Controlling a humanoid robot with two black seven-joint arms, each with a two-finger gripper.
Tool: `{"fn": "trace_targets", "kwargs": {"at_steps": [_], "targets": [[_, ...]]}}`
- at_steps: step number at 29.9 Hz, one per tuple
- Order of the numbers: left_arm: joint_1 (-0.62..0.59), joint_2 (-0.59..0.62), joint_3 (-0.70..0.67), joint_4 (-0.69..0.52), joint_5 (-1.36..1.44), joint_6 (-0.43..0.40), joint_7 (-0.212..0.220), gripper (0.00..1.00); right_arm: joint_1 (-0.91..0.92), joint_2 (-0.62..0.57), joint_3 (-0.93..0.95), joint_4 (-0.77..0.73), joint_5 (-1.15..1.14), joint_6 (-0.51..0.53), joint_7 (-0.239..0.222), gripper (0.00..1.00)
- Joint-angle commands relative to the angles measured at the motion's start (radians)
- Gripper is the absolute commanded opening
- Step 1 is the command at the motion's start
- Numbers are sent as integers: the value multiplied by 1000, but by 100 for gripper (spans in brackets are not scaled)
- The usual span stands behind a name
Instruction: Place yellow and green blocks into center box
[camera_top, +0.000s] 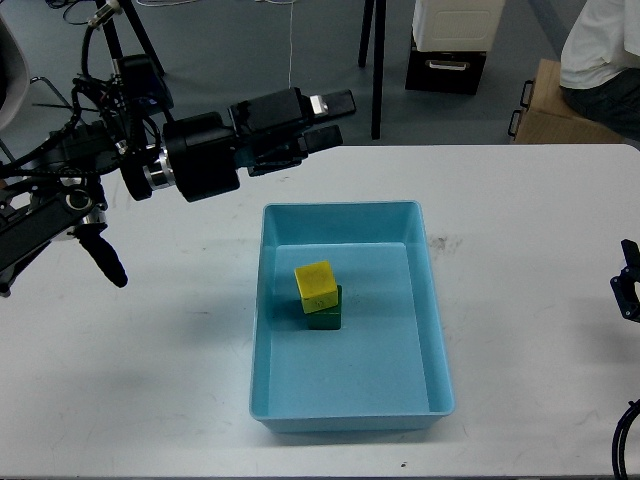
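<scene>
The light blue tray (430, 300) lies in the middle of the white table. Inside it, left of centre, the yellow block (316, 285) rests tilted on top of the dark green block (325, 316). My left gripper (335, 120) hangs in the air above the table's far edge, up and behind the tray's far left corner. Its two fingers stand apart with nothing between them. Of my right arm only a small dark part (628, 283) shows at the right edge; its fingers cannot be told apart.
Beyond the table's far edge stand a black stand leg (377, 70), a dark box (447, 68) and a cardboard box (560, 105) with a person in white beside it. Cables hang around my left arm at the left edge.
</scene>
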Motion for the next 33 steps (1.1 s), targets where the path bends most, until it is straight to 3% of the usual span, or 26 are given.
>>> {"fn": "trace_targets", "kwargs": {"at_steps": [1, 4, 6, 9, 17, 22, 33], "targets": [[127, 3, -29, -7, -233, 74, 0, 100, 17, 1, -28, -3, 126, 25, -35, 99], [236, -12, -84, -6, -499, 91, 0, 100, 17, 10, -31, -3, 227, 25, -72, 99], [337, -26, -144, -6, -635, 85, 0, 100, 17, 10, -42, -3, 337, 25, -121, 99], [458, -32, -214, -26, -682, 68, 0, 100, 17, 10, -54, -5, 468, 25, -181, 99], [670, -113, -379, -155, -834, 31, 0, 100, 8, 54, -60, -3, 539, 17, -207, 99], [735, -123, -373, -270, -872, 50, 0, 100, -4, 70, -68, -5, 593, 10, -293, 99], [772, -173, -354, -319, -947, 103, 0, 100, -36, 67, -60, -3, 591, 17, -291, 99]]}}
